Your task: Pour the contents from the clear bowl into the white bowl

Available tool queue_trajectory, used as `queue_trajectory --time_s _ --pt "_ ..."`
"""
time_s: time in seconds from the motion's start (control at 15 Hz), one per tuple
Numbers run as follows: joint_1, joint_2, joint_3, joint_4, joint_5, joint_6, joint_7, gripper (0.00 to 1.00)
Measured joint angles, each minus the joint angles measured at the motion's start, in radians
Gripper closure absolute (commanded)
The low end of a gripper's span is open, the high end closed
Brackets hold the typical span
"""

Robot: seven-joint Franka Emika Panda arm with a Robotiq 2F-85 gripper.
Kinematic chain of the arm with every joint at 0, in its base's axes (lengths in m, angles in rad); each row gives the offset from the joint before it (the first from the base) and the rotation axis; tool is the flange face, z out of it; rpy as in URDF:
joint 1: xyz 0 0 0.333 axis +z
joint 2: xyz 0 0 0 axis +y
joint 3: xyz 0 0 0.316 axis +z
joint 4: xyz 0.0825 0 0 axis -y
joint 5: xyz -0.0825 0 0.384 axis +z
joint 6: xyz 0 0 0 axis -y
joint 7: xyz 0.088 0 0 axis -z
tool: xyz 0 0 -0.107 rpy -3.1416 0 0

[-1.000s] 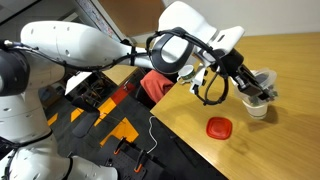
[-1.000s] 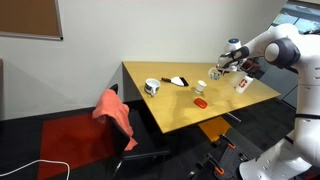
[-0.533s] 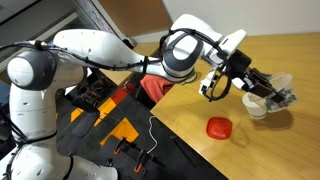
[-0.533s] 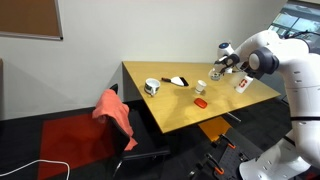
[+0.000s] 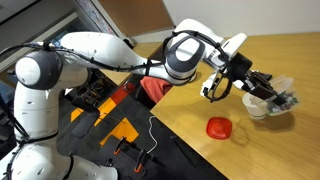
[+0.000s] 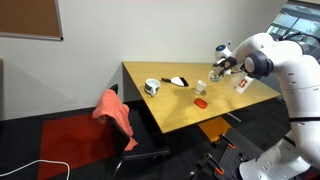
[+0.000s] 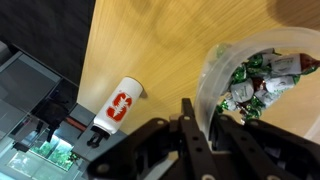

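My gripper [image 7: 206,122] is shut on the rim of the clear bowl [image 7: 215,70], one finger inside the wall and one outside. The contents [image 7: 262,78], small pale and green wrapped bits, lie in the bowl. In an exterior view the gripper [image 5: 262,89] holds the clear bowl [image 5: 282,88] tilted, high and to the side of the white bowl [image 5: 257,108], which stands on the wooden table [image 5: 290,140]. In the far exterior view the gripper [image 6: 216,70] hangs to the right of the white bowl [image 6: 201,87]. I cannot tell whether anything lies in the white bowl.
A flat red dish [image 5: 219,128] [image 6: 200,102] lies near the white bowl. A white bottle with a red mark [image 7: 119,104] [image 6: 240,83] stands on the table. A whitish mug with a dark pattern [image 6: 151,87] and a black object [image 6: 177,80] stand farther along.
Over the last second the gripper has carried the clear bowl a little sideways and tilted it. In the last half second it has hardly moved.
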Motion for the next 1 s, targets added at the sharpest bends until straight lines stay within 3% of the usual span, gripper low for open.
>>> queue_trajectory --time_s 0.33,1.0 --pt "0.026 0.026 -0.026 0.001 -0.011 0.0 0.022 0.97" --pt "0.204 0.178 -0.189 0.003 -0.062 -0.001 0.177 0.97"
